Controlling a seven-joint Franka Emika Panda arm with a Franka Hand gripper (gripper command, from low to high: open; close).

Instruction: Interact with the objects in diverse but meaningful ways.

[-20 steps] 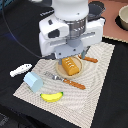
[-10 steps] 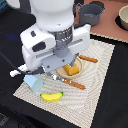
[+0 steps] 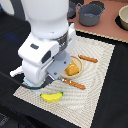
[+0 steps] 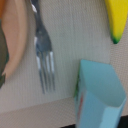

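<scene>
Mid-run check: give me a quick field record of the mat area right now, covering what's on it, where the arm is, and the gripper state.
surface: woven placemat
banana: on the mat's near edge, by the arm
plate: holds an orange bread-like block
fork: lying flat beside the plate rim
pale blue carton-like item: near the fork tines
grey pot: off the mat, far side
arm: low over the mat, exterior view's left
gripper: open

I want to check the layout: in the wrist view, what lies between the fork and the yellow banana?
Only bare woven placemat lies between the fork and the banana in the wrist view.
</scene>
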